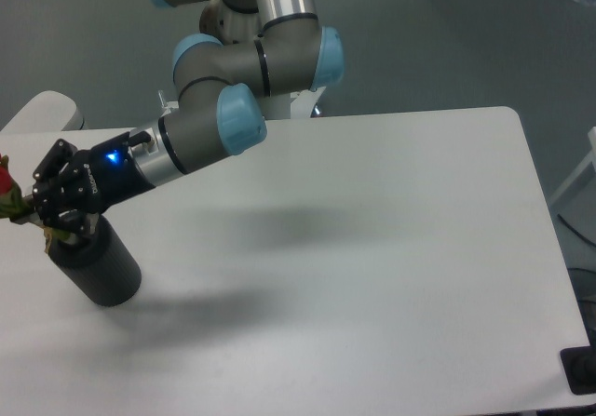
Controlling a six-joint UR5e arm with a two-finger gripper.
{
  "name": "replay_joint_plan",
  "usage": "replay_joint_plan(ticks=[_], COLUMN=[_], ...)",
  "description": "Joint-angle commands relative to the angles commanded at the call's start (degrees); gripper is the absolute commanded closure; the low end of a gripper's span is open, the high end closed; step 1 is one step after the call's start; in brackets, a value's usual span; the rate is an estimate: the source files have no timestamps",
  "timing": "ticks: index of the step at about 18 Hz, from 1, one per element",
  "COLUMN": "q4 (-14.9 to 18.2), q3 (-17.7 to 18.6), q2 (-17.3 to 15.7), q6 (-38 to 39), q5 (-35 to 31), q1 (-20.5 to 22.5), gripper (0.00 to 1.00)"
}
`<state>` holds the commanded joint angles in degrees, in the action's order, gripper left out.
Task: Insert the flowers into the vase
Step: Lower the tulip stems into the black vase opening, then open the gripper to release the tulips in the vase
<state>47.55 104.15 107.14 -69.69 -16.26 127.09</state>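
Note:
The black cylindrical vase [101, 263] stands near the table's left edge. My gripper [42, 213] hangs just above and left of the vase's top. It is shut on the flowers [7, 191], held about level: red blooms poke out to the left at the frame edge and a thin stem end points toward the vase's rim. Most of the bunch is cut off by the frame edge or hidden by the fingers. The vase's hole is hidden behind the gripper.
The white table [372, 248] spreads to the right. The arm's elbow [251, 62] stands at the back. A pale rounded object [42, 114] sits off the table's far left corner. A dark object [582, 369] is at the front right corner.

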Motion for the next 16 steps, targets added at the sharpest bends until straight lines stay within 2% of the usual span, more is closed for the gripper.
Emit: replay_joint_plan(ticks=[7,10,16], q4=[0.0,0.0,0.0], q3=[3.1,3.5,3.8], q2=[0.0,0.6,1.4], q6=[-4.6,-6.2,-7.6], q5=[0.0,-0.1,-0.1], q1=[0.9,0.9,2.0], gripper=[0.73,0.71,0.60])
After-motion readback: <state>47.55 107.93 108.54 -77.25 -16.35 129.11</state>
